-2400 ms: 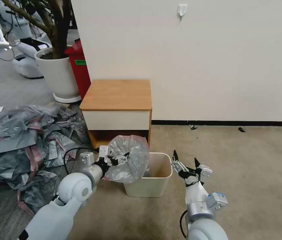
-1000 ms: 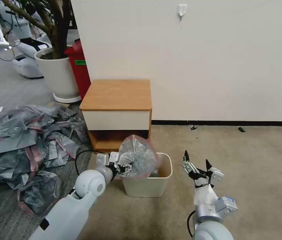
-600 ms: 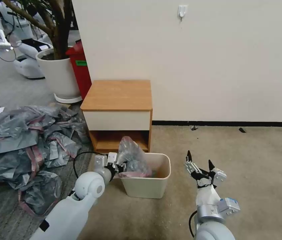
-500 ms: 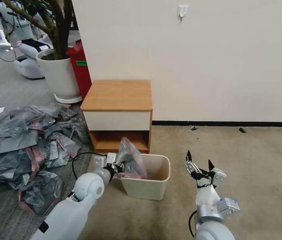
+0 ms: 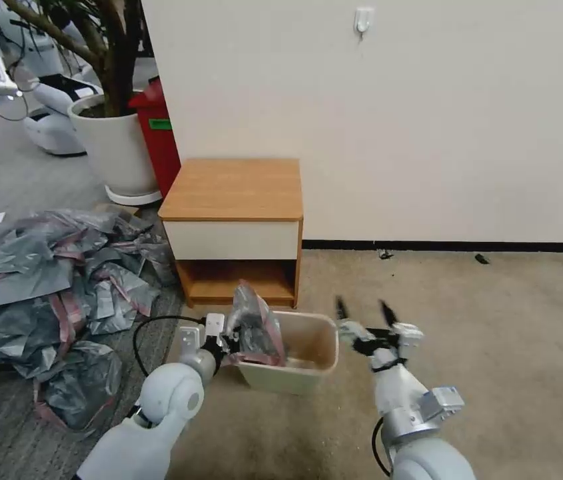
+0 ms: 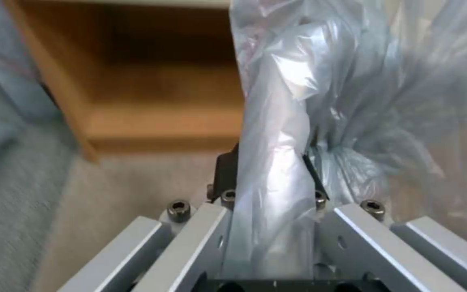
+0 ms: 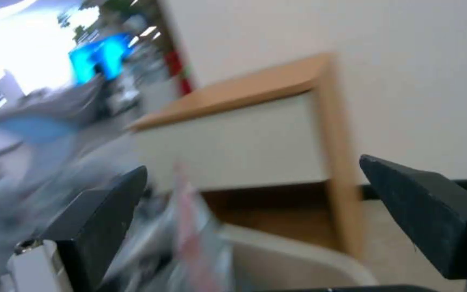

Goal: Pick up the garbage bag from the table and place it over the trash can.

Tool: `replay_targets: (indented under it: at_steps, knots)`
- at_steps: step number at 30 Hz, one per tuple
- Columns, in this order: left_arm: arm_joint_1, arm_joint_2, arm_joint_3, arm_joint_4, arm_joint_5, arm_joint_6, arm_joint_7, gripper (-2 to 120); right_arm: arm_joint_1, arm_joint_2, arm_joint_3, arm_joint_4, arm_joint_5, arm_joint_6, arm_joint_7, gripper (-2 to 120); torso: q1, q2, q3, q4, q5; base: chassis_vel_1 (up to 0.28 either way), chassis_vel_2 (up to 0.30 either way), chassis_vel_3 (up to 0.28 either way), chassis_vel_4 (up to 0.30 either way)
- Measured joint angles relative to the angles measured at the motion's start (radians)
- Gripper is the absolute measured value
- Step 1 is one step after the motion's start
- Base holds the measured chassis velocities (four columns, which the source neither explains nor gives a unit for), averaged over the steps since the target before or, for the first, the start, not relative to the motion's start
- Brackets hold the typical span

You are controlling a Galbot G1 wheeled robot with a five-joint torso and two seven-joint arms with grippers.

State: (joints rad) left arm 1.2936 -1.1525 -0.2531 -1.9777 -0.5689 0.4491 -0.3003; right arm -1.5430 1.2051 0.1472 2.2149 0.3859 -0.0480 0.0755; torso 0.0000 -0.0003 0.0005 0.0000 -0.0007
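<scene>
The garbage bag (image 5: 254, 325), thin grey plastic with a pink band, hangs bunched over the left rim of the beige trash can (image 5: 281, 380). My left gripper (image 5: 228, 341) is shut on the bag at that rim. In the left wrist view the bag (image 6: 288, 138) runs up between my left gripper's (image 6: 268, 178) dark fingers. My right gripper (image 5: 362, 308) stands open just beside the can's right rim. The right wrist view shows my right gripper (image 7: 260, 219) spread wide, with the blurred bag (image 7: 190, 227) and can rim (image 7: 293, 255) between. The wooden table (image 5: 234, 190) stands behind the can.
A heap of grey bags (image 5: 48, 267) covers the floor to the left. A white plant pot (image 5: 114, 150) and a red bin (image 5: 161, 137) stand behind the heap, by the wall. Open carpet (image 5: 494, 347) lies to the right.
My left gripper has stayed near the can's left rim, and the bag has collapsed. My right gripper has swung left to the can's right rim.
</scene>
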Motion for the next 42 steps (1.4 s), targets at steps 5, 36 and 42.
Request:
replay_targets:
  at_steps: [5, 36, 42]
  knots:
    - [0.053, -0.009, -0.013, -0.067, 0.023, -0.033, -0.021, 5, 0.108, -0.036, -0.146, -0.002, 0.089, -0.161, 0.043, 100, 0.000, 0.000, 0.000, -0.0001, 0.0006, 0.000, 0.000, 0.000, 0.000]
    - [0.238, -0.031, -0.090, -0.236, 0.067, -0.035, -0.022, 4, 0.297, 0.047, -0.244, -0.267, 0.249, -0.211, 0.154, 64, 0.000, 0.000, 0.000, 0.0000, 0.0007, 0.000, 0.000, 0.000, 0.000]
    - [0.228, -0.031, -0.090, -0.227, 0.064, -0.035, -0.022, 4, 0.294, 0.042, -0.246, -0.265, 0.243, -0.203, 0.150, 45, 0.000, 0.000, 0.000, 0.0000, 0.0007, 0.000, 0.000, 0.000, 0.000]
